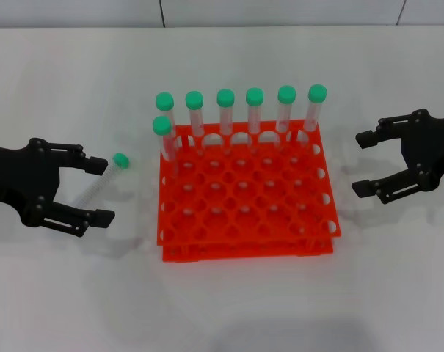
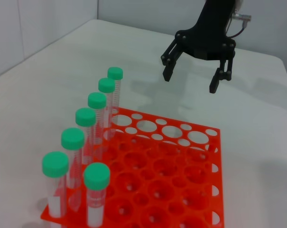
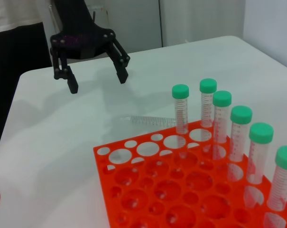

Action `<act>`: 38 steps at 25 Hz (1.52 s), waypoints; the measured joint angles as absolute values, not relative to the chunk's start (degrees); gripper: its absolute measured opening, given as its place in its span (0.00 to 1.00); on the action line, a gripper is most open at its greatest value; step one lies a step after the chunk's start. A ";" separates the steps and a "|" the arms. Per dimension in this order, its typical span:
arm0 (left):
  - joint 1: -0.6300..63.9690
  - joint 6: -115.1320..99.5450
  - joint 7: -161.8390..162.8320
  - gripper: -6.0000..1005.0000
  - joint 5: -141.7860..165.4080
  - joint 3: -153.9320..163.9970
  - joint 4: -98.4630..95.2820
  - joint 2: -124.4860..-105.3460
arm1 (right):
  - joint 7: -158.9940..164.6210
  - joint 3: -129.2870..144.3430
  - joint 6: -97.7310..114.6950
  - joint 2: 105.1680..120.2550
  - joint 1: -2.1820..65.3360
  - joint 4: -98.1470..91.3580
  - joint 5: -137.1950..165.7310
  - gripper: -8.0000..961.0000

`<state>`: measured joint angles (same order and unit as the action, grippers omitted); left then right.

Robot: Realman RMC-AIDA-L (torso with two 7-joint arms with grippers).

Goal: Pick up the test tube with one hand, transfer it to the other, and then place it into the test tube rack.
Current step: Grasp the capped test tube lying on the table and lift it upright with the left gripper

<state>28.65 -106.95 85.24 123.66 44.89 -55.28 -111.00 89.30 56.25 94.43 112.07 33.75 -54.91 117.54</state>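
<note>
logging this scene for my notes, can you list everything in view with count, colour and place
test tube: 1, clear with green cap, lying on the table to the left of the rack, well below the left gripper, not gripped
test tubes in the rack: 7, clear with green caps, standing upright; six along the far row, one in the next row at the left end
test tube rack: 1, orange-red, two-tiered, mid-table
table: 1, white, under everything
left gripper: 1, black, jaws open and empty, well above the lying tube, left of the rack
right gripper: 1, black, jaws open and holding nothing, right of the rack
</note>
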 joint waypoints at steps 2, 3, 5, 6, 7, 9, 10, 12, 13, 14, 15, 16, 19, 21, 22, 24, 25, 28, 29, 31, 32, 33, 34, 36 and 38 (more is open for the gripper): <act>28.65 -106.80 85.25 0.87 123.66 44.93 -55.28 -111.00 | 89.30 56.25 94.49 112.11 33.75 -54.91 117.54 0.90; 28.66 -106.79 85.26 0.87 123.66 44.95 -55.28 -111.00 | 89.30 56.25 94.49 112.11 33.75 -54.91 117.54 0.90; 28.65 -106.78 85.32 0.86 123.66 44.98 -55.28 -111.00 | 89.30 56.25 94.45 112.13 33.75 -54.91 117.53 0.91; 28.65 -106.78 85.37 0.86 123.66 44.98 -55.28 -111.00 | 89.30 56.25 94.45 112.13 33.75 -54.91 117.53 0.90; 28.66 -106.78 85.40 0.86 123.66 44.99 -55.28 -111.00 | 89.30 56.25 94.44 112.13 33.75 -54.91 117.53 0.90; 28.65 -106.78 85.44 0.86 123.66 45.00 -55.28 -111.00 | 89.30 56.25 94.44 112.16 33.75 -54.92 117.51 0.90; 28.66 -106.78 85.43 0.85 123.66 45.00 -55.28 -111.00 | 89.30 56.25 94.44 112.19 33.75 -54.93 117.50 0.90; 28.65 -106.78 85.44 0.85 123.66 45.00 -55.28 -111.00 | 89.30 56.25 94.47 112.25 33.75 -54.93 117.50 0.90; 28.65 -106.78 85.44 0.85 123.66 45.00 -55.28 -111.00 | 89.30 56.25 94.46 112.28 33.75 -54.93 117.50 0.90; 28.65 -106.79 85.44 0.85 123.69 45.00 -55.28 -111.00 | 89.29 56.25 94.46 112.29 33.75 -54.93 117.50 0.90; 28.65 -106.79 85.44 0.85 123.73 45.00 -55.28 -111.00 | 89.26 56.25 94.44 112.33 33.75 -54.93 117.50 0.90; 28.65 -106.79 85.44 0.84 123.75 45.00 -55.28 -111.00 | 89.22 56.25 94.42 112.35 33.75 -54.93 117.50 0.90; 28.68 -106.81 85.62 0.84 123.80 45.04 -55.30 -111.03 | 89.15 56.25 94.39 112.40 33.75 -54.93 117.50 0.90; 28.76 -106.90 86.26 0.84 123.93 45.08 -55.58 -111.11 | 89.13 56.25 94.39 112.41 33.75 -54.93 117.50 0.90; 28.84 -106.99 86.98 0.83 124.07 45.09 -55.84 -111.15 | 89.13 56.25 94.39 112.41 33.75 -54.93 117.50 0.90; 29.08 -107.17 89.28 0.83 124.48 45.13 -56.73 -111.25 | 89.14 56.25 94.39 112.41 33.75 -54.93 117.50 0.90; 29.22 -107.25 91.07 0.83 124.89 45.27 -57.63 -111.33 | 89.13 56.25 94.38 112.41 33.75 -54.94 117.50 0.90; 29.55 -107.17 97.15 0.82 126.69 45.73 -60.56 -111.57 | 89.01 56.25 94.39 112.41 33.76 -54.97 117.50 0.90; 30.17 -107.30 99.94 0.82 127.53 45.78 -61.52 -111.56 | 88.95 56.25 94.39 112.41 33.78 -54.97 117.51 0.90; 30.91 -107.90 103.14 0.82 128.45 45.79 -62.43 -111.44 | 88.89 56.25 94.39 112.40 33.80 -54.97 117.51 0.90; 31.35 -108.34 105.40 0.82 129.09 45.80 -63.25 -111.30 | 88.87 56.25 94.40 112.38 33.79 -54.97 117.51 0.90; 31.75 -108.74 107.51 0.82 129.73 45.82 -64.02 -111.18 | 88.86 56.24 94.40 112.36 33.77 -54.97 117.51 0.90; 32.10 -109.02 109.30 0.81 130.47 45.84 -64.73 -111.11 | 88.85 56.25 94.40 112.35 33.76 -54.97 117.51 0.90; 33.07 -109.18 113.40 0.81 132.64 45.89 -66.13 -111.02 | 88.85 56.25 94.40 112.30 33.75 -54.97 117.51 0.90; 34.58 -108.71 119.37 0.81 136.04 45.82 -66.94 -110.99 | 88.85 56.25 94.40 112.27 33.74 -54.96 117.51 0.90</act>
<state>34.58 -108.71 119.37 136.04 45.81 -66.94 -110.99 88.85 56.25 94.40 112.27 33.74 -54.96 117.51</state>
